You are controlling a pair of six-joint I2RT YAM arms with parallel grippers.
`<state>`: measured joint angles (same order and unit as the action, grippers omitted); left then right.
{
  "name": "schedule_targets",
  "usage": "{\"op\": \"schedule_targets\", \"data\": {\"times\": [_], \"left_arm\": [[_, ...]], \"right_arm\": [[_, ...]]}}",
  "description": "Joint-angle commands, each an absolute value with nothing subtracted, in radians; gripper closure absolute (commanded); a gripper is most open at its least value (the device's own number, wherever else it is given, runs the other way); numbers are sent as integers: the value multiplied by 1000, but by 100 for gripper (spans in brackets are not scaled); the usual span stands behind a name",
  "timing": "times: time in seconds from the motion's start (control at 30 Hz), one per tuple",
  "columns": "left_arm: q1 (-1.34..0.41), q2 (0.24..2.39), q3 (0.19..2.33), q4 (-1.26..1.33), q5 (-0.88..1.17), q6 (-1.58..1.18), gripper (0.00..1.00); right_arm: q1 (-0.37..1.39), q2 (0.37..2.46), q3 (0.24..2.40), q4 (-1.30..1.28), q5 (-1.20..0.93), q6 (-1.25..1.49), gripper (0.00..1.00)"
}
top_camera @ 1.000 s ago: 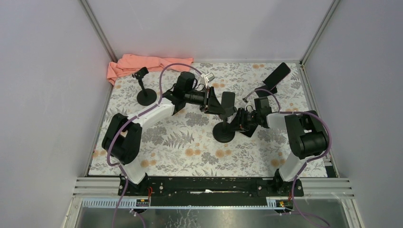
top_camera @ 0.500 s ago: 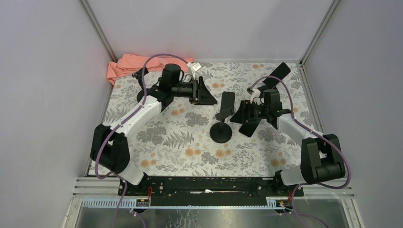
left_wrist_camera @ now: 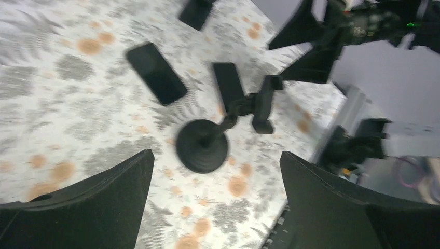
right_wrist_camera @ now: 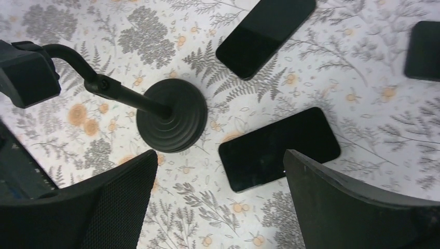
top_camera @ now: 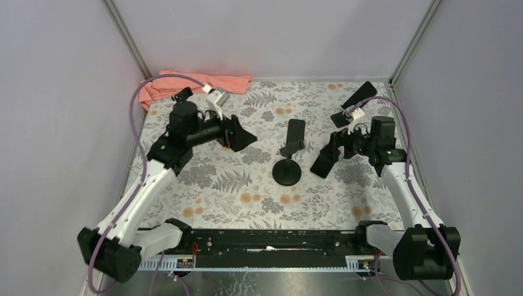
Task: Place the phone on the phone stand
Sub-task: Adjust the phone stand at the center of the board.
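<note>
At the middle of the flowered cloth (top_camera: 240, 197) the phone stand (top_camera: 288, 171) stands by itself, and that is the change. A second ago both arms crowd its head; now both are drawn away from it. The left gripper (top_camera: 244, 137) hangs well to the left of the stand, level with its cradle. The right gripper (top_camera: 324, 154) sits closer, just to the right of the stand and apart from it, lower than the cradle.

Both pincers are spread wide. In each wrist view the two dark fingers sit at the picture's lower corners with cloth, the stand's round base and, in the right one, a flat phone between them, and neither carries anything.

One phone (top_camera: 296, 131) is the dark slab just behind the head of the stand, lying flat on the cloth, and the cradle is empty. From the left wrist it shows as a narrow dark plate on the cloth beyond the clamp block, though that view is blurred. It keeps the same place on the cloth as half a second ago, with no finger on it.

This reads as the release: the stand is let go and holds no phone, so the placing is still to be done. What seems left is for an arm to pick up a phone and place it on the stand. The right arm is the likelier to do so, being the nearer.

A second phone (right_wrist_camera: 277, 148) lies flat on the cloth just right of the stand's base, with another phone (right_wrist_camera: 264, 31) beyond it, both untouched.
</note>
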<state>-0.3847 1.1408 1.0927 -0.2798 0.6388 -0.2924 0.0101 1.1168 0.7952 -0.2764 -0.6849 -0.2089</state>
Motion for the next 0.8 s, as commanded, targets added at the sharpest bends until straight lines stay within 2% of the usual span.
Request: {"op": "schedule_targets", "data": {"times": [0.0,0.13,0.37,0.5,0.53,0.77], "left_arm": [[-375,1010,960,-234,340,-111,1],[-372,904,775,-165,136,-95,1],[-370,890,720,-202,106,-99,1],[-367,935,761,-254,85,-100,1],[-366,938,766,-259,83,-100,1],[-353,929,764,-257,75,-100,1]], "right_arm": [[12,1093,829,-351,-542,-269,0],[13,1159,906,-435,-496,-236,0],[96,1208,882,-321,-306,-100,0],[174,1275,924,-309,49,125,0],[179,1298,940,-322,78,149,0],[182,1401,970,-358,29,352,0]]}}
